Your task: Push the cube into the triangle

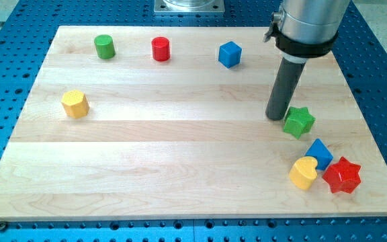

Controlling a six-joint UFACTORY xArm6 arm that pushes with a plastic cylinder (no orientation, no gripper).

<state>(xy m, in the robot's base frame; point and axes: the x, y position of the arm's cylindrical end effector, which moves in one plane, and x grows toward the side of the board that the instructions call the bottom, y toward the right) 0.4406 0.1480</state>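
The wooden tabletop (180,175) is being touched by my tip (275,117), a bare rod with no jaws to open or close. Just to the tip's right the green star (299,122) is being nearly touched. The blue cube (229,54) is lying toward the view's top-left of the tip, well apart, while the blue triangle (320,152) is sitting below-right of it, pressed between the yellow heart (304,173) and the red star (342,175).

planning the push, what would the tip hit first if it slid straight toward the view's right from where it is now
Most likely the green star: it sits just right of my tip, slightly lower, nearly touching. Depth is unclear, so it may only clip it.
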